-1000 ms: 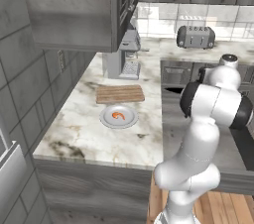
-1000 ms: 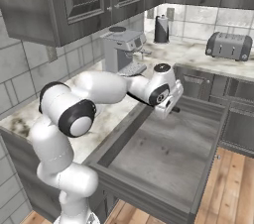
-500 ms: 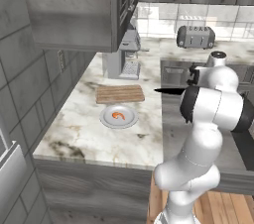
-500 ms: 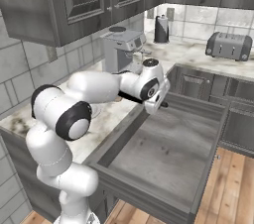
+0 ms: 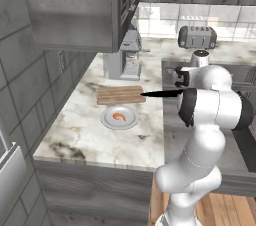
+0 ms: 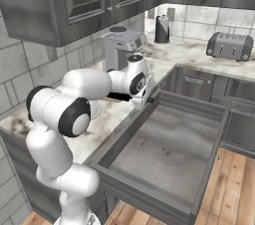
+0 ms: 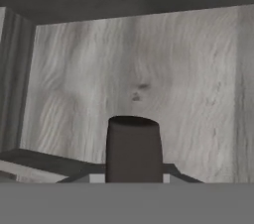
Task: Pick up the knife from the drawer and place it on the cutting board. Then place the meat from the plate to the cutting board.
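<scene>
Carrying the knife [image 5: 161, 93] toward the cutting board [image 5: 121, 94] looks to be the step in hand: the first half of the task, with the meat untouched.

Taking the cutting board as the landmark, the marble desk [image 5: 85, 135] spreads beneath and around it, and the open drawer [image 6: 164, 154] stands well to its right, off the desk's edge, its grey box bare inside. The board itself is a flat brown rectangle with lengthwise grain, lying just in front of the coffee machine [image 5: 126, 60]. Just in front of the board, on the side nearer the base, sits the round pale plate [image 5: 107, 120], and on its middle lies the meat [image 5: 119, 116], a small curled orange-red piece.

The knife is long, slim and black, held level above the desk, with its tip reaching the board's right end; whether the tip is over the board or just short of it I cannot tell. The gripper [image 5: 181, 86] is at the knife's handle end, to the right of the board, and I judge it closed on the handle, though the fingers are mostly hidden by the wrist.

Next, by my judgement, the arm must travel further over the board, lower the blade flat along the grain, and release it with room left for the meat.
</scene>
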